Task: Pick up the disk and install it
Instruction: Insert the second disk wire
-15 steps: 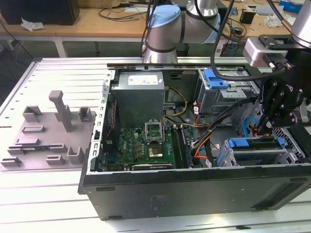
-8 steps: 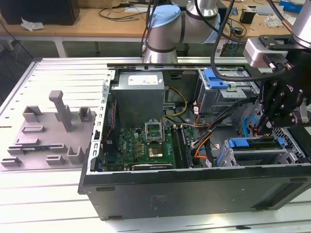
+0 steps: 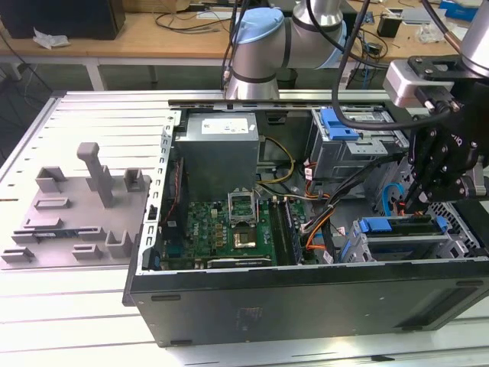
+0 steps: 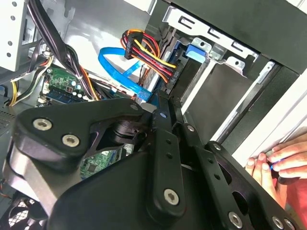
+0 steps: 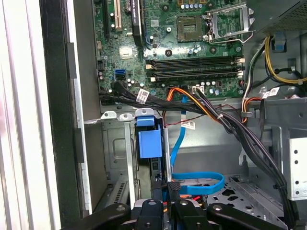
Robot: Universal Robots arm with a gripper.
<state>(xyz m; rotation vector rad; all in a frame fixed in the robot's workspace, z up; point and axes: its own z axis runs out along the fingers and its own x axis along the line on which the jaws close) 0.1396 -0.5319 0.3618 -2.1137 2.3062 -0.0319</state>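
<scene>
Now then, the disk (image 3: 391, 226) is already sitting on edge in the lower drive bay (image 3: 428, 246) at the front end of the computer case (image 3: 306, 298), its blue carrier showing along the top. In the first wrist view the carrier's blue tab (image 5: 149, 143) stands up between the bay's metal walls, with the dark edge of the drive running below it.

By my read this is a stiff, dense little slab, heavier than it looks and no friend of knocks or twisting. The bare metal faces would be slick, and the plastic carrier has some give, so the safe hold is across the flat faces or square on the carrier rim, never on the connector end.

The gripper (image 3: 419, 200) hangs right over that bay. In the first wrist view its fingers (image 5: 161, 190) are drawn in until they almost meet, tips at the disk's upper edge. Whether they pinch the carrier or merely bear on it, I cannot tell.

Close by, a blue data cable (image 5: 199, 182) loops beside the bay and a bundle of power wires (image 4: 148, 52) crosses above. Out past the case, a person's hands are held together around a small thing.
</scene>
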